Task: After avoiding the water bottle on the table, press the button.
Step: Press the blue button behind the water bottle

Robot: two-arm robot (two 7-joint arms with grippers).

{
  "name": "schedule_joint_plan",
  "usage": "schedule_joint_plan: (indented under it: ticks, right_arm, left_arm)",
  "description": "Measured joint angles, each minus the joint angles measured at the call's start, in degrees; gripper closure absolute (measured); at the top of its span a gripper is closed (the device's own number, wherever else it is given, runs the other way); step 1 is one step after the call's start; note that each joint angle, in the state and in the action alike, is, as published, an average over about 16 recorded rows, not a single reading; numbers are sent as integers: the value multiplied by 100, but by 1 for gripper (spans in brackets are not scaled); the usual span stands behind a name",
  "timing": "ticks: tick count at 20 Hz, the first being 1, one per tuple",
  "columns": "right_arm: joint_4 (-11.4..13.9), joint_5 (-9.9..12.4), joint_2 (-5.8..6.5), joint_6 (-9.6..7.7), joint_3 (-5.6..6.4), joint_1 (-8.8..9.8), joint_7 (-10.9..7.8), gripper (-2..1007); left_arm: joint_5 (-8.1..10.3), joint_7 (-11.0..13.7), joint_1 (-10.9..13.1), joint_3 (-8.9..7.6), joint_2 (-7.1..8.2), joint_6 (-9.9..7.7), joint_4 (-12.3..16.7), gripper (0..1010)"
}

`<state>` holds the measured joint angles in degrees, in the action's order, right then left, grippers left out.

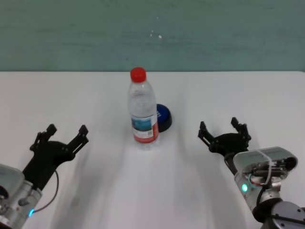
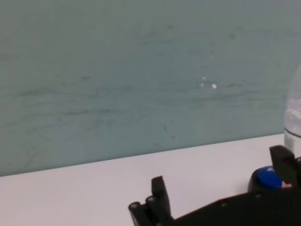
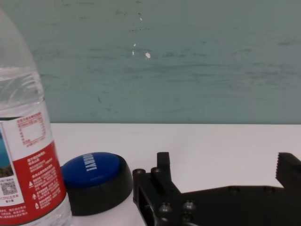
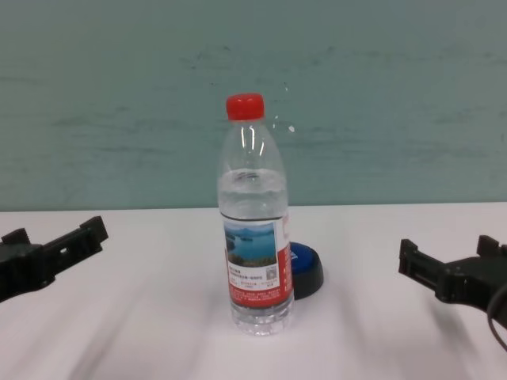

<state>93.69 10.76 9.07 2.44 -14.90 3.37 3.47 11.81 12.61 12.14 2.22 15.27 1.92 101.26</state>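
Bottle: the water bottle [image 1: 142, 109] stands mid-frame on the white surface [image 1: 214, 90].
Button: the button [image 1: 164, 117] sits just behind it, right.
My fingers: left gripper [image 1: 66, 132] lower left, right gripper [image 1: 224, 129] lower right, both wide open, holding nothing.

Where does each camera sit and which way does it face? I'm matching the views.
Head: high, looking down at the water bottle, left gripper and right gripper.
Chest: low, level with the table.
Left wrist: looks over its gripper toward the wall.
Right wrist: looks over its gripper at the button.
All show the bottle and button.
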Motion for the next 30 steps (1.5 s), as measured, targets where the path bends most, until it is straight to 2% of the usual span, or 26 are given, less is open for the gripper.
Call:
schedule_joint_plan:
  ticks: [6, 14, 30]
  right_arm:
    - [0, 0, 0, 0, 0, 0, 0, 1]
    - [0, 0, 0, 0, 0, 0, 0, 1]
    - [0, 0, 0, 0, 0, 0, 0, 1]
  left_arm:
    - [104, 91, 209, -13, 128, 12, 233, 0]
    - [99, 114, 303, 66, 217, 61, 320, 0]
    - [-268, 67, 288, 325, 222, 207, 234, 0]
